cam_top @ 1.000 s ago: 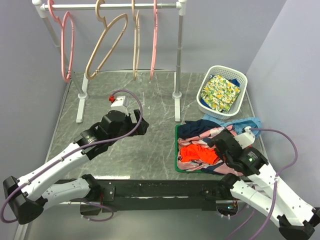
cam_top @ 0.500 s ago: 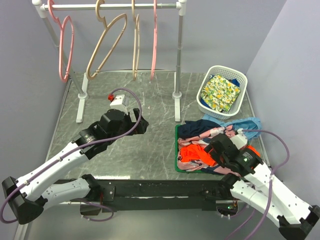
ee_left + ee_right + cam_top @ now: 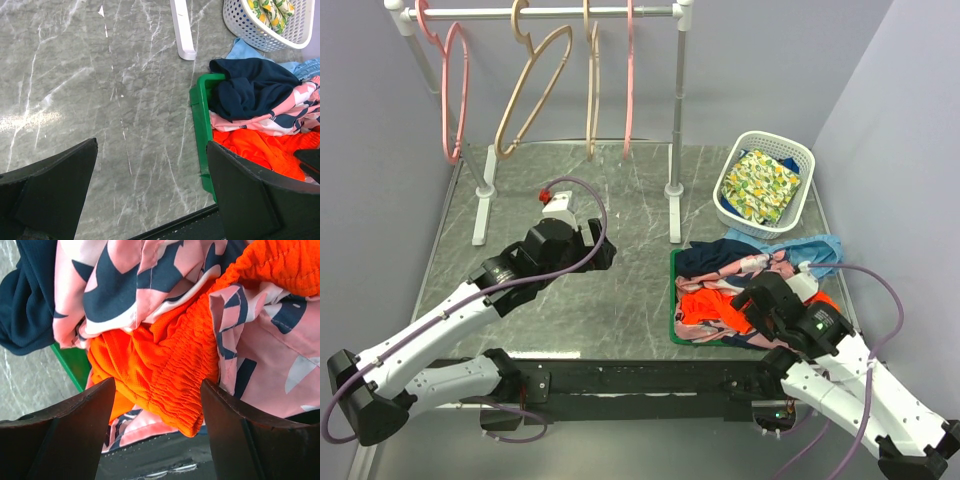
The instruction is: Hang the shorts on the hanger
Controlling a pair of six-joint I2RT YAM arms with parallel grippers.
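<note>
While the right gripper hangs spread wide over the shorts (bunched in a green bin), the left gripper gapes above the desk.

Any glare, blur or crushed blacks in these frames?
Left wrist: a bright glare streak on the table, and the left gripper is a near-black silhouette. Right wrist: the shorts are sharp with the weave visible, while the right gripper is dark with little detail. Top external: even light, soft shadows, no blown highlights.
</note>
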